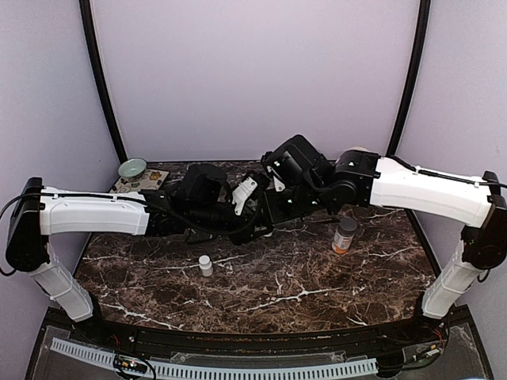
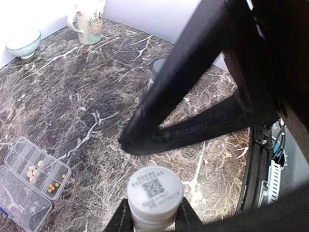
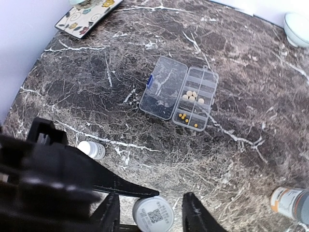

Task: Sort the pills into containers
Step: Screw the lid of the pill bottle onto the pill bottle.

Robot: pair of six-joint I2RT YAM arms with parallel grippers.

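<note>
The clear pill box (image 3: 163, 87) lies open on the marble, lid flat to the left. Cream-white pills (image 3: 191, 95) sit in one of its compartments, small orange ones (image 3: 186, 118) in another. The left wrist view shows the same box (image 2: 14, 203) and pills (image 2: 33, 170) at lower left. My left gripper (image 2: 154, 212) is shut on a small white bottle (image 2: 154, 191) with a QR label on its top face. My right gripper (image 3: 150, 210) straddles that bottle's top (image 3: 153, 216), jaws open with a gap on each side. Both grippers meet mid-table (image 1: 257, 202).
A second white bottle (image 1: 205, 264) stands near the front middle. An orange bottle with a grey cap (image 1: 344, 235) is to the right. At the back left are a pale bowl (image 1: 132, 168) and a patterned plate (image 3: 87, 19); a mug (image 2: 89, 19) is at the back right.
</note>
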